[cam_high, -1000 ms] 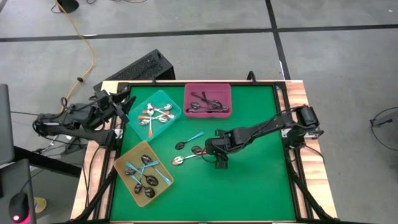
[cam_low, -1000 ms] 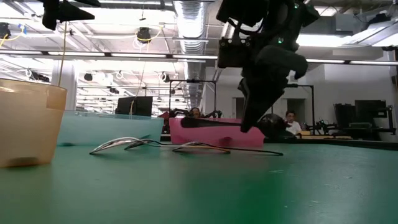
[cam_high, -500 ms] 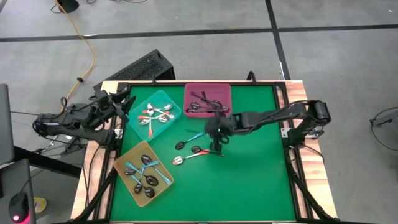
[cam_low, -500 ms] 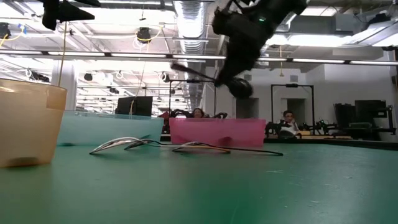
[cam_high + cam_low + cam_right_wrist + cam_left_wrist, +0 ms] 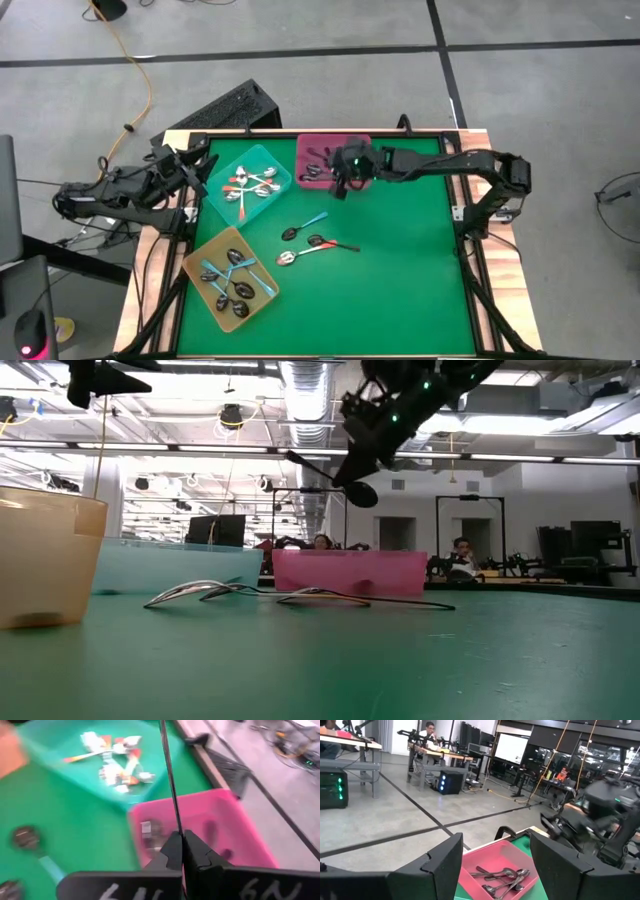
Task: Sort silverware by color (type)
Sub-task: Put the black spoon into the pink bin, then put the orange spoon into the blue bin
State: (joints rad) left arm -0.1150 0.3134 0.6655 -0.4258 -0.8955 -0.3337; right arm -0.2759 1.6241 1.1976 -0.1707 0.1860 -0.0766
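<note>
My right gripper (image 5: 343, 186) hangs above the near rim of the pink tray (image 5: 333, 150), shut on an all-dark spoon (image 5: 340, 480). The tray holds other dark spoons (image 5: 502, 879). Orange-red-handled spoons lie in the teal tray (image 5: 228, 168), and blue-handled ones in the yellow tray (image 5: 205, 255). Three spoons (image 5: 312, 241) lie loose on the green mat. My left gripper (image 5: 192, 172) waits open at the table's left edge, level with nothing between its fingers (image 5: 442, 867). My right gripper pinches the dark spoon's thin handle (image 5: 176, 827) between its two fingers. The handle runs on past the fingertips (image 5: 192, 847), along the fingers. The fingers slant down from the table's right side. The spoon is lifted clear, its bowl (image 5: 362, 493) showing below the gripper in the low view.
The three trays stand along the mat's far and left parts. The loose spoons lie mid-mat, between the yellow tray and the pink tray. Open green mat (image 5: 410, 280) lies to the right and near side. People sit at desks in the room beyond.
My right gripper has risen from the mat beside the loose spoons and swung toward the far edge, to the pink tray, tipping from steeply down toward level. It stays shut. The dark spoon has been lifted clear of the mat and carried along.
</note>
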